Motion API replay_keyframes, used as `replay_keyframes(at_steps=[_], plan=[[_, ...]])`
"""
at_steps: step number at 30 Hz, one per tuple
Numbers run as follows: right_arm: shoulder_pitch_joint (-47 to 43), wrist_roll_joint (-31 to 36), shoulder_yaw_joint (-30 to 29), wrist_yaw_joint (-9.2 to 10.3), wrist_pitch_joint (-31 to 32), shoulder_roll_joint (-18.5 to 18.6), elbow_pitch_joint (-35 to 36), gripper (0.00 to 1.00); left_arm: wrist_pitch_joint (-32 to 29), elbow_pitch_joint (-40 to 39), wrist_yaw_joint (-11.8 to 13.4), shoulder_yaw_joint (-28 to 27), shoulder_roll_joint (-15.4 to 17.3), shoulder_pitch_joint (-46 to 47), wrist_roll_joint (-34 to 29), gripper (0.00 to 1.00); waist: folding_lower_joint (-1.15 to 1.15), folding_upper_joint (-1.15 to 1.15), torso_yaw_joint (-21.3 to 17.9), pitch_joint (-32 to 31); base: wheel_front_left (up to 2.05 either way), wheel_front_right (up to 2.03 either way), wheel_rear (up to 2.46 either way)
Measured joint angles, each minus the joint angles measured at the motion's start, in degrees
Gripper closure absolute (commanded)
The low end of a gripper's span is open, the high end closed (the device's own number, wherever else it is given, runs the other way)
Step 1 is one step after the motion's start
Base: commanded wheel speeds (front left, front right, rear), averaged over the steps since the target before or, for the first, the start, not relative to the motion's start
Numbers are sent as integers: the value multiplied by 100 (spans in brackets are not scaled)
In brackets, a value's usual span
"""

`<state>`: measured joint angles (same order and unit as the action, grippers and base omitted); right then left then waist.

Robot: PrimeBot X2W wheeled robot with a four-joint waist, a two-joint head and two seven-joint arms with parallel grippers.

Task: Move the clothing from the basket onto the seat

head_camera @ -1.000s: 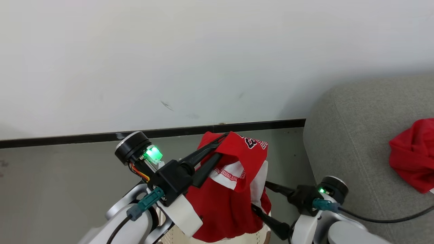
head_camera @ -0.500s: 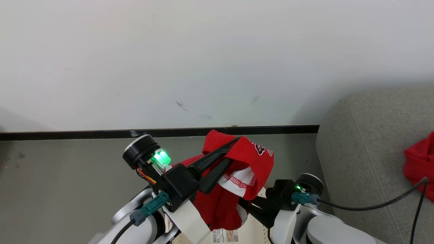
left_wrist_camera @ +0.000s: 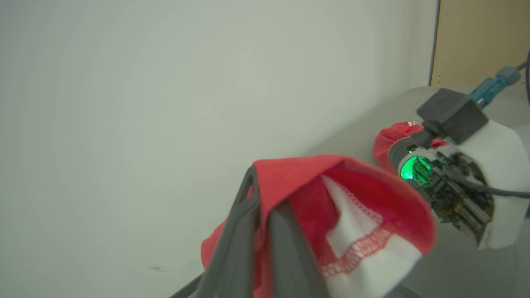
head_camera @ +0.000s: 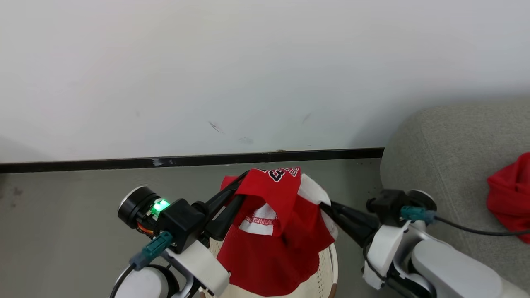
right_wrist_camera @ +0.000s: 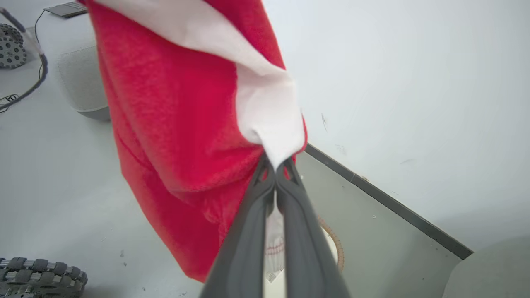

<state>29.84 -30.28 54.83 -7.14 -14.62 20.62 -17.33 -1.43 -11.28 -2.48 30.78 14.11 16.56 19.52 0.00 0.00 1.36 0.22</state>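
Observation:
A bright red jersey [head_camera: 273,244] with white trim and black lettering hangs stretched between my two grippers, above the basket [head_camera: 328,265]. My left gripper [head_camera: 242,183] is shut on its left upper fold; in the left wrist view the left gripper [left_wrist_camera: 261,194] pinches the red fabric [left_wrist_camera: 372,211]. My right gripper [head_camera: 326,203] is shut on the right edge; in the right wrist view the right gripper [right_wrist_camera: 275,164] clamps the white trim [right_wrist_camera: 269,120]. Part of the basket's brown rim [right_wrist_camera: 332,240] shows below. A second red garment [head_camera: 510,194] lies on the grey seat [head_camera: 443,157].
A white wall with a black skirting strip [head_camera: 124,162] runs behind, above grey floor [head_camera: 62,215]. A black cable [head_camera: 476,231] trails from my right wrist over the seat. In the right wrist view, a tyre [right_wrist_camera: 41,271] lies on the floor and a grey pouf [right_wrist_camera: 80,82] stands beyond.
My right gripper has risen from under the jersey and shut on its right edge. The jersey now spreads between both grippers. My left arm has sunk a little; the camera has shifted.

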Motion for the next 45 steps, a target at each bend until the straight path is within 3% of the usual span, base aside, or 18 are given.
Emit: replay_keyframes(at_steps=[10,11,12,14,15,16,17,30,45], plan=[[-83,103,-1385,0,0,345,419,100,232,234,193,-226,-31,-410,215,100,0,0,-287,10,0,0,0],[-127,105,-1521,0,-1,346,469,100,259,254,212,-230,-55,-446,234,82,0,0,-316,10,0,0,0],[-167,107,-1626,0,0,345,520,100,289,274,218,-230,-83,-477,261,72,0,0,-346,11,0,0,0],[-242,119,-1829,0,0,343,605,100,341,304,221,-224,-136,-547,283,67,0,0,-401,11,0,0,0],[-274,143,-1909,0,0,343,631,100,363,320,232,-219,-151,-572,297,40,0,0,-429,11,0,0,0],[-288,164,-1963,0,0,344,655,100,404,336,232,-210,-154,-585,314,5,0,0,-456,11,0,0,0],[-302,175,-2027,0,0,344,694,100,413,343,232,-204,-160,-592,316,0,0,0,-482,10,0,0,0],[-645,505,-3166,0,0,390,1196,100,726,505,135,26,-275,-689,316,0,0,0,-767,-43,0,0,0],[-1878,938,-4630,0,0,412,1700,100,833,825,-70,460,-360,-873,314,0,0,0,-1204,-167,0,0,0]])
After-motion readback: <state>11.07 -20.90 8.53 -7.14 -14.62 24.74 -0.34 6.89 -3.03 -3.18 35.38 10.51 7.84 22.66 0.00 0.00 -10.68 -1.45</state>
